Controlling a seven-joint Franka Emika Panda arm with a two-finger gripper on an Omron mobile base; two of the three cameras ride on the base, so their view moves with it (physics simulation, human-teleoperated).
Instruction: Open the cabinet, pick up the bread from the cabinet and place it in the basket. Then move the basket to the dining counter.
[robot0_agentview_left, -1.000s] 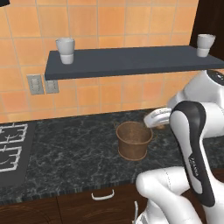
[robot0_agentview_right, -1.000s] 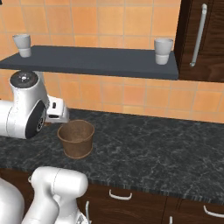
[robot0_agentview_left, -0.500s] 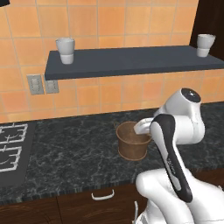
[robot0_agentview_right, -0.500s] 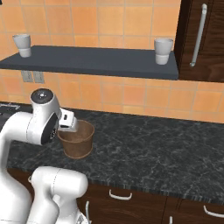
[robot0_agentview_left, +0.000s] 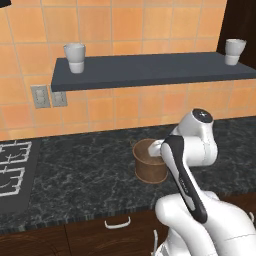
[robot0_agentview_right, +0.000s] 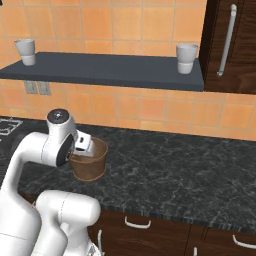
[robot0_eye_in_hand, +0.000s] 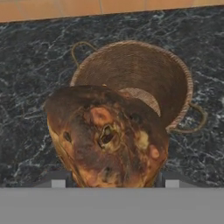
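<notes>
The arm has swung in over the basket (robot0_agentview_left: 150, 162) on the black stone table (robot0_agentview_right: 200, 170), where a second ago the hand was off to the side. The fingers (robot0_eye_in_hand: 57, 180) are clamped on the bread (robot0_eye_in_hand: 107, 135), which hangs just above the basket's open mouth, slightly toward its near rim. Release looks close; the basket has not yet gone to the dining counter.

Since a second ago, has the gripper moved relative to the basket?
Yes. In the left base view the gripper, holding the bread, has swung from right of the basket to over its rim.
</notes>
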